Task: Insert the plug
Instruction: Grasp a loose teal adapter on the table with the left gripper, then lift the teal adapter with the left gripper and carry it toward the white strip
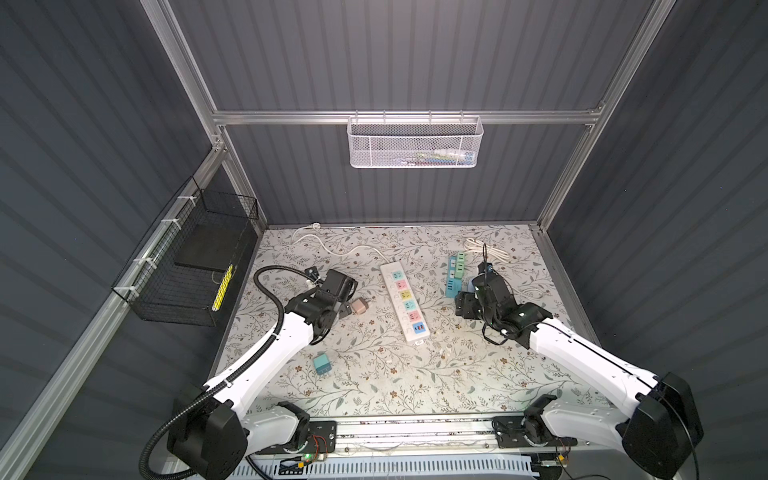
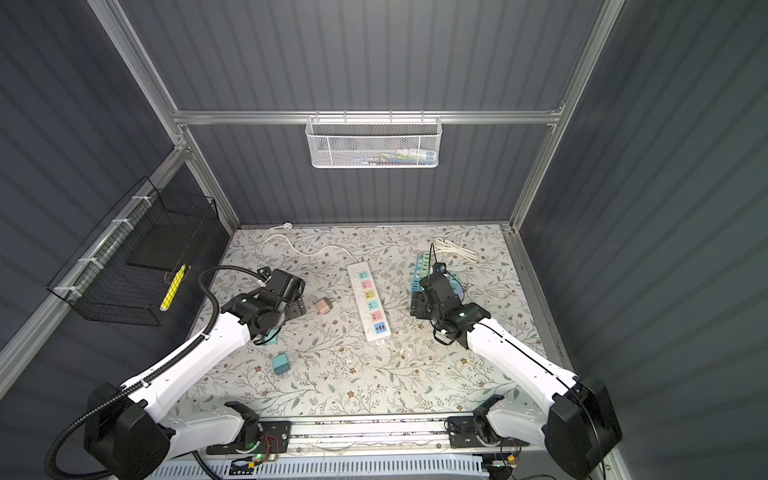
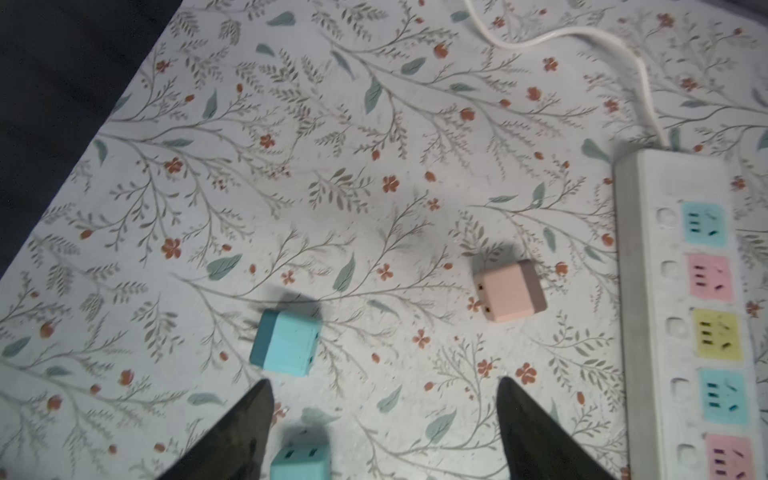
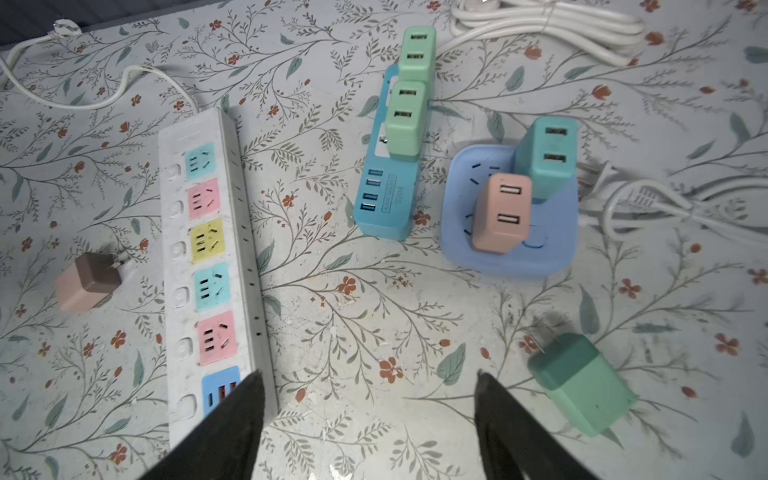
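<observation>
A white power strip [image 1: 405, 301] [image 2: 369, 305] with coloured sockets lies mid-table, free sockets facing up. In the left wrist view my left gripper [image 3: 384, 388] is open above the mat. A teal plug [image 3: 299, 461] lies low between its fingers, nearer one of them and untouched. Another teal plug [image 3: 286, 345] and a pink plug [image 3: 509, 291] lie ahead, the strip [image 3: 685, 316] to the right. My right gripper [image 4: 370, 376] is open over bare mat, with the strip [image 4: 208, 266] on one side and a loose green plug [image 4: 582, 386] on the other.
A blue strip [image 4: 386, 199] holds two green plugs. A blue square socket [image 4: 557, 253] holds a teal and a pink plug. White cables [image 1: 486, 247] lie at the back. A black wire basket [image 1: 187, 266] hangs left, a white mesh basket [image 1: 413, 143] on the back rail.
</observation>
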Action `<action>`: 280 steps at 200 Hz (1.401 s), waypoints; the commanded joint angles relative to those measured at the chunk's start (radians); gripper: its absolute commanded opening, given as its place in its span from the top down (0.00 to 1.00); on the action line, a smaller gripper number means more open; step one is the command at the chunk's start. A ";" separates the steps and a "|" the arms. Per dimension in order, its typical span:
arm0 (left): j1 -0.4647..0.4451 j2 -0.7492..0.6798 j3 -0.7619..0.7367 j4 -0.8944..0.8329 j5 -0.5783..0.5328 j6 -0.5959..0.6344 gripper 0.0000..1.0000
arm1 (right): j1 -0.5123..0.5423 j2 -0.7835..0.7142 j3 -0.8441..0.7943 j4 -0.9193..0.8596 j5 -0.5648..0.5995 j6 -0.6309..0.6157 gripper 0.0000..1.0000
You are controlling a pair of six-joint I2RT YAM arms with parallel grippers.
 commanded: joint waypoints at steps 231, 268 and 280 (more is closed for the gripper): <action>0.005 0.072 -0.347 -0.005 0.262 -0.144 0.48 | 0.000 -0.037 -0.111 0.169 -0.154 -0.047 0.38; 0.005 0.057 -0.376 0.042 0.281 -0.128 0.50 | 0.000 -0.051 -0.177 0.316 -0.151 -0.069 0.38; 0.006 0.064 -0.380 0.044 0.290 -0.120 0.51 | -0.001 -0.050 -0.178 0.346 -0.142 -0.069 0.38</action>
